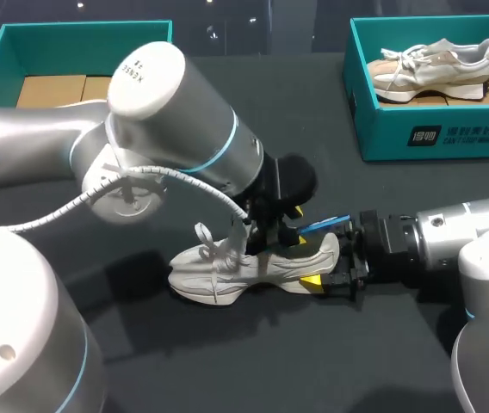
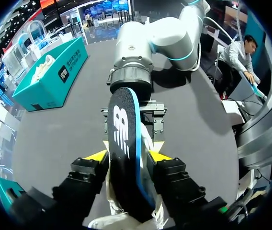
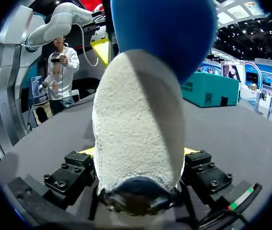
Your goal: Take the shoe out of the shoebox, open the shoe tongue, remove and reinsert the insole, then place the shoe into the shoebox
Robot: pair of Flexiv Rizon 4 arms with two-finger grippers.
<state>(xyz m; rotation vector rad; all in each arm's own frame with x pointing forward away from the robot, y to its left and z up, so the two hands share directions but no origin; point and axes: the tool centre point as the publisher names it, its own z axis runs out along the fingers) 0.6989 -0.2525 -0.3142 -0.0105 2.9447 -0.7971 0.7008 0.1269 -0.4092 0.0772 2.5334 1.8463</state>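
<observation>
Head view from above the robot shows the shoe [image 1: 227,268] resting sole-down on the dark table [image 1: 227,361], toe toward the left arm, heel toward the right. The right gripper [image 1: 335,274] sits at the heel, and the left gripper [image 1: 270,225] hangs over the shoe's opening with the blue-edged insole [image 1: 324,224] poking out toward the right arm. The teal shoebox [image 1: 451,138] stands well apart at the far right of the table, with a second shoe [image 1: 434,64] inside it. Left wrist view has the insole [image 2: 125,143] standing on edge between the left gripper [image 2: 128,155]; its fingers [image 2: 97,156] press it from both sides, and pale shoe fabric [image 2: 105,221] shows beneath. That insole looks thin, light and floppy, so I would judge a pinch near its heel end, as here, steers it best, while the free toe end may buckle on its way in. Right wrist view fills with the shoe's fuzzy heel [image 3: 136,139], on which the right gripper [image 3: 138,152] is clamped, fingers [image 3: 198,172] on either flank, and the insole's blue underside [image 3: 160,33] looms ahead. The heel counter seems the stiffest part of a soft, light shoe, a sound place to brace it.
</observation>
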